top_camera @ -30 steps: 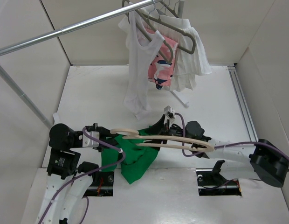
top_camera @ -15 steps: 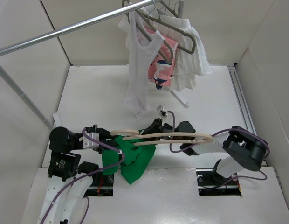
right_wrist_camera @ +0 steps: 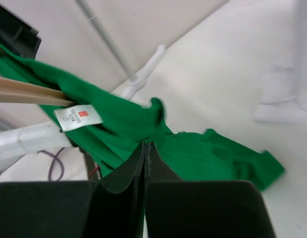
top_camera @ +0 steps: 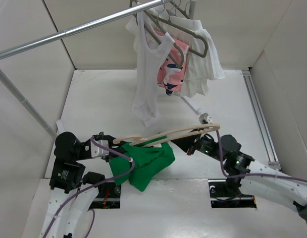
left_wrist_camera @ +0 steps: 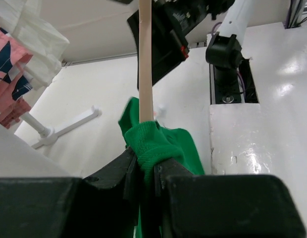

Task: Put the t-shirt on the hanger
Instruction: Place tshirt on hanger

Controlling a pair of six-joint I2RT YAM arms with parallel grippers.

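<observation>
The green t-shirt (top_camera: pixel 146 163) hangs bunched between both arms above the table, its white neck label (right_wrist_camera: pixel 77 117) facing the right wrist camera. The cream hanger (top_camera: pixel 178 133) runs through its collar, with the hook by the left arm and the far end tilted up over the right arm. My left gripper (top_camera: pixel 115 147) is shut on the bunched collar (left_wrist_camera: pixel 158 141), and the hanger arm (left_wrist_camera: pixel 145 59) rises just behind that bunch. My right gripper (top_camera: pixel 182 147) is shut at the shirt's right edge. Its fingertips (right_wrist_camera: pixel 145 145) meet in front of a fold of green cloth (right_wrist_camera: pixel 203 153).
A metal rail (top_camera: pixel 69 32) crosses the back. From it hang a white tank top (top_camera: pixel 146 74), a pink patterned garment (top_camera: pixel 169 74) and grey-brown hangers (top_camera: pixel 188 37). The rack's white foot (top_camera: pixel 190 105) lies on the table behind the shirt. White walls enclose the table.
The right gripper has shut and its arm has swung right and nearer. The hanger's right end has risen and turned toward the back. The shirt is drawn out wider to the right.
</observation>
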